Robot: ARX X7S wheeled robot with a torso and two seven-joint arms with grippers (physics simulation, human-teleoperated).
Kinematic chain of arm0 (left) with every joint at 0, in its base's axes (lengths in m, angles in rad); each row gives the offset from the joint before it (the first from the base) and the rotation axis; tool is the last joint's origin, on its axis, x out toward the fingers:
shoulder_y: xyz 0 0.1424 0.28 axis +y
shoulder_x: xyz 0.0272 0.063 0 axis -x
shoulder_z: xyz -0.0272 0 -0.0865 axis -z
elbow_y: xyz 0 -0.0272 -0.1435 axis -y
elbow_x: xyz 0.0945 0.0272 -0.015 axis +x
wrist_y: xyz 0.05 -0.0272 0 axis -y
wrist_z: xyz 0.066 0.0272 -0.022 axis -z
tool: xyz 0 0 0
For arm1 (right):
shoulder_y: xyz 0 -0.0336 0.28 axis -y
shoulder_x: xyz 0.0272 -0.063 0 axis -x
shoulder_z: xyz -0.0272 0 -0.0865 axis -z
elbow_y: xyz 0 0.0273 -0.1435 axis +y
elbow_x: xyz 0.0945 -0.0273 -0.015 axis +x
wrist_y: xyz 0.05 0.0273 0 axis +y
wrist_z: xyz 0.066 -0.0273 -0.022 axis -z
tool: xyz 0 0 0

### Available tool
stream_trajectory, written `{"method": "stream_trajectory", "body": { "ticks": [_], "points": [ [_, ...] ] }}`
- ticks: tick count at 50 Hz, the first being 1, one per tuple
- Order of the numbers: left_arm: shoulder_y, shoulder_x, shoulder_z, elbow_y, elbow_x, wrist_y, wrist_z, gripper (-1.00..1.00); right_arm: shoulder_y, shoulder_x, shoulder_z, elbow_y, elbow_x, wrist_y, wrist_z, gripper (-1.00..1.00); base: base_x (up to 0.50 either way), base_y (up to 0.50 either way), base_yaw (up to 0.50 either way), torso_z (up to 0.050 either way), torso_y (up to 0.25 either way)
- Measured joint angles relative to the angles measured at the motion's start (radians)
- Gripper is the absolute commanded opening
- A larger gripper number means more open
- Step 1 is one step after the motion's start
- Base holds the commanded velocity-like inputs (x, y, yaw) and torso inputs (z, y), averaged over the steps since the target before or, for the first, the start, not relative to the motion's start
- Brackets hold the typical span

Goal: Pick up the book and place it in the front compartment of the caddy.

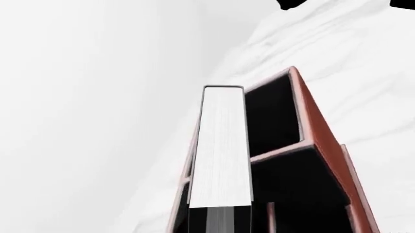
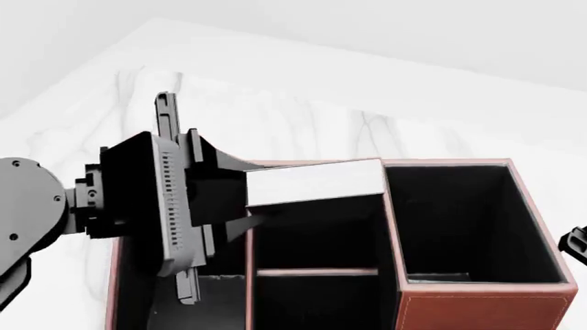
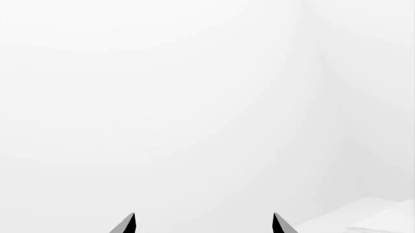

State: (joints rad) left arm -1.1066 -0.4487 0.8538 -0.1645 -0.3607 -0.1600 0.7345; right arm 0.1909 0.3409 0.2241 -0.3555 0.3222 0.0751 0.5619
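My left gripper is shut on the book, whose white page edges face up. It holds the book level over the caddy, above a middle cell beside the taller corner section. In the left wrist view the book stands out from the jaws over the caddy's black cells. My right gripper is open, its tips wide apart, with nothing between them; it faces a blank white surface. Only a bit of the right arm shows at the head view's right edge.
The caddy stands on a white marble table, whose far edge runs behind it. A white wall lies beyond. The left arm's black body covers the caddy's left cells.
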Motion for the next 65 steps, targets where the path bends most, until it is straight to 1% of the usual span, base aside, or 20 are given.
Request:
{"method": "stream_trajectory", "body": {
  "ticks": [15, 22, 32, 40, 41, 51, 56, 61, 65],
  "points": [
    [-0.072, 0.046, 0.012, -0.116, -0.101, -0.168, 0.090, -1.00, -0.001, 0.005, 0.003, -0.005, 0.006, 0.005, 0.006, 1.00, 0.00, 0.00, 0.00, 0.001, 0.001],
    [-0.102, 0.073, 0.015, -0.177, -0.137, -0.218, 0.127, -1.00, 0.000, 0.006, 0.003, -0.005, 0.009, 0.006, 0.008, 1.00, 0.00, 0.00, 0.00, 0.000, 0.001],
    [-0.134, 0.127, 0.019, -0.321, -0.136, -0.183, 0.171, -1.00, 0.003, 0.007, 0.002, 0.002, 0.012, 0.004, 0.008, 1.00, 0.00, 0.00, 0.00, 0.000, 0.001],
    [-0.148, 0.176, 0.027, -0.451, -0.113, -0.101, 0.200, -1.00, 0.006, 0.008, 0.003, 0.010, 0.018, 0.004, 0.008, 1.00, 0.00, 0.00, 0.00, 0.000, 0.001],
    [-0.149, 0.183, 0.028, -0.469, -0.109, -0.090, 0.201, 1.00, 0.006, 0.009, 0.003, 0.010, 0.019, 0.004, 0.008, 1.00, 0.00, 0.00, 0.00, 0.000, 0.000],
    [-0.163, 0.261, 0.030, -0.657, -0.083, -0.032, 0.188, 1.00, 0.007, 0.012, 0.005, 0.011, 0.028, 0.006, 0.007, 1.00, 0.00, 0.00, 0.00, 0.001, 0.000],
    [-0.161, 0.284, 0.031, -0.719, -0.075, -0.010, 0.183, 1.00, 0.008, 0.013, 0.003, 0.013, 0.030, 0.006, 0.006, 1.00, 0.00, 0.00, 0.00, 0.000, 0.000],
    [-0.143, 0.275, 0.029, -0.694, -0.081, -0.025, 0.166, 1.00, 0.008, 0.013, 0.001, 0.014, 0.031, 0.005, 0.005, 1.00, 0.00, 0.00, 0.00, 0.000, 0.000],
    [-0.108, 0.238, 0.012, -0.585, -0.101, -0.058, 0.116, 1.00, 0.006, 0.014, -0.001, 0.012, 0.030, 0.003, 0.005, 1.00, 0.00, 0.00, 0.00, 0.000, 0.002]
  ]
}}
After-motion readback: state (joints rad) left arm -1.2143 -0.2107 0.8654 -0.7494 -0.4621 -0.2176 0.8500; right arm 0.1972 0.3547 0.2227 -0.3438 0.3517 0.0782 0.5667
